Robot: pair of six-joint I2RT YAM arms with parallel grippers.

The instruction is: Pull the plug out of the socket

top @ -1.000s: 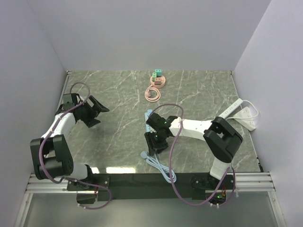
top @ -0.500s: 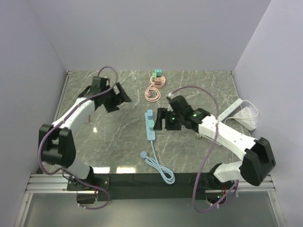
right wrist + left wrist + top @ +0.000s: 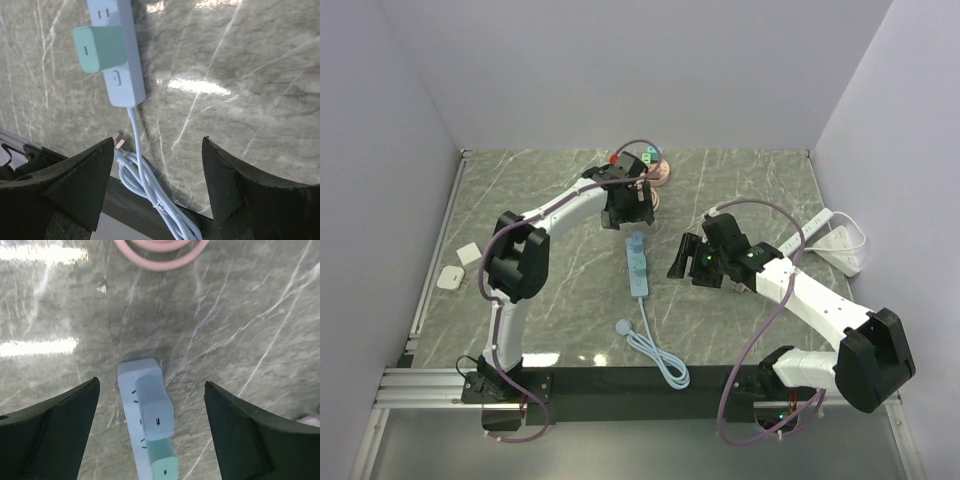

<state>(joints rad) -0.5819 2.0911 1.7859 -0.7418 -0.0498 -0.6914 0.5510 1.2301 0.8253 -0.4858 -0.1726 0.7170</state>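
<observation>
Looking down on a light blue socket strip (image 3: 641, 285) near the middle of the table, lying from 12 o'clock to 6 o'clock, with its cord (image 3: 655, 352) curling away toward 6. Carrying two plugs packed close together: a blue plug (image 3: 156, 415) at the 12 o'clock end and a green plug (image 3: 100, 48) right next to it toward 6. Hard to say which of the two is meant. Nothing held in the left gripper (image 3: 150, 385): fingers spread wide, hanging above the 12 o'clock end of the strip. Nothing held in the right gripper (image 3: 157, 141) either: spread wide too, waiting at 3 o'clock of the strip. Not touching the strip with either one yet. Plenty to go wrong from here. Looks light and loose, so may just lift up with the plug if pulled without being pressed down. May slide or spin on the smooth stone if pushed from one side. Easy to pinch both plugs at once, being so close together. Easy to reach too low and catch the edge of the strip as well. Could tip the plug and jam it by pulling crooked. Could also bump the pink ring (image 3: 160, 265) lying just past the strip at 12 o'clock. Safer to hold the strip down first, then pull straight up.
</observation>
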